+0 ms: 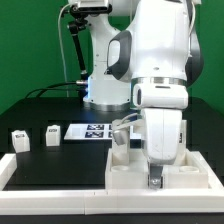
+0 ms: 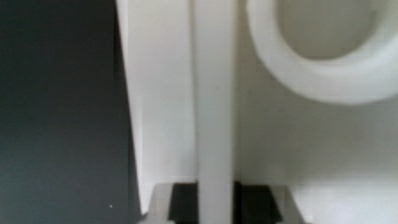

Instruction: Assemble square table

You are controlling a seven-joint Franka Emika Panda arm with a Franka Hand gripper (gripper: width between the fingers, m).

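Note:
The white square tabletop (image 1: 126, 171) lies at the front, on the exterior view's right. My gripper (image 1: 154, 182) reaches straight down onto it. In the wrist view my gripper (image 2: 210, 206) straddles a raised edge (image 2: 210, 90) of the tabletop, with a black pad (image 2: 175, 206) pressed against each side of it. A round corner socket (image 2: 338, 55) shows close beside that edge. Two loose white legs (image 1: 19, 140) (image 1: 52, 134) stand on the black table toward the exterior view's left. Another white leg-like piece (image 1: 122, 136) stands upright at the tabletop's far corner.
The marker board (image 1: 92, 131) lies flat behind the tabletop. White border rails (image 1: 50, 186) run along the table's front and left sides. The arm's base (image 1: 105, 90) stands at the back. Black table surface (image 2: 63, 100) shows beside the tabletop's edge.

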